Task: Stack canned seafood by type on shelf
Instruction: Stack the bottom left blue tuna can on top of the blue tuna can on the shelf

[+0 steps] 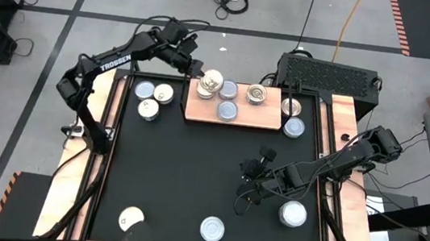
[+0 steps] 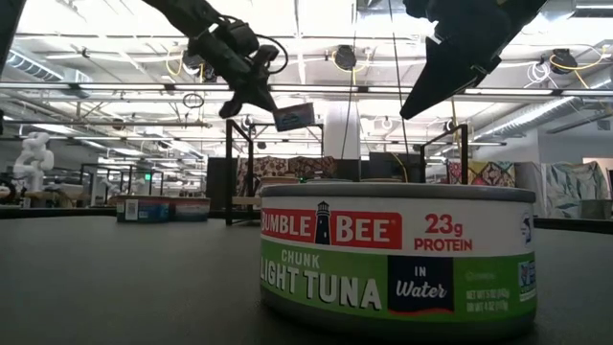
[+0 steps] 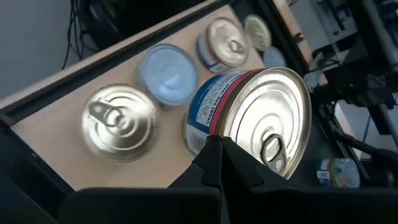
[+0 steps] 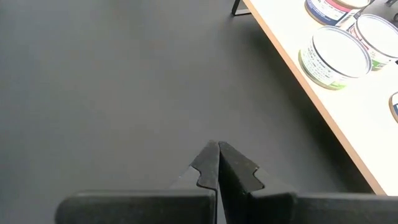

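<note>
The left pincer [image 1: 199,72] is held over the shelf's [image 1: 241,120] left end, at about eleven o'clock on the table [image 1: 192,175], pinching a tilted tin [image 3: 255,118] with a blue and red label above the tins [image 1: 227,99] already lying on the board. The right pincer [image 1: 251,172] is held with fingers pressed together over bare table at about four o'clock, with one tin [image 1: 293,214] just beside the arm. More tins are seen at ten o'clock [image 1: 153,97], past the shelf's right end [image 1: 294,128], and at six o'clock [image 1: 212,230].
</note>
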Controlling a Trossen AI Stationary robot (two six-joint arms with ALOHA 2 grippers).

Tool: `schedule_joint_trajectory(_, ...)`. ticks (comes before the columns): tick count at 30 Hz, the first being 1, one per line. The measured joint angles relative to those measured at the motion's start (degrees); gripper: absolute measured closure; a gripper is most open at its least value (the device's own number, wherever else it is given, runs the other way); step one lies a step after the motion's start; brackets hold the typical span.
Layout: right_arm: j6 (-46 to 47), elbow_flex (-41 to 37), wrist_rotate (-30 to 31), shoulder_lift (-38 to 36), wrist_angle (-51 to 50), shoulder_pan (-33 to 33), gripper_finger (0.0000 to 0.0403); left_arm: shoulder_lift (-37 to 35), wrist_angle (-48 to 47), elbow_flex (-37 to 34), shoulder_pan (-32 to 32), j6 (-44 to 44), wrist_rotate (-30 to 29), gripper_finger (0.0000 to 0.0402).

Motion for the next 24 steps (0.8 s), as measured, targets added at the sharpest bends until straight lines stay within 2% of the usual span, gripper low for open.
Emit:
schedule_joint_trajectory(6, 0.0, 0.0, 0.02, 0.0, -0.01, 0.0, 0.0403, 3.94, 3.19, -0.02, 1.5, -0.07, 0.05, 0.0401)
schedule_joint_trajectory(11, 0.0, 0.0, 0.05, 0.0, -0.01, -0.02, 0.0403, 6.6, 6.07, -0.02, 2.59, -1.44, 2.53, 0.0401)
schedule_joint_trajectory(24, -0.2, 0.0, 0.26, 0.0, -0.01, -0.42, 0.0403, 7.14, 7.38, -0.02, 6.73, -0.71, 4.5, 0.0402)
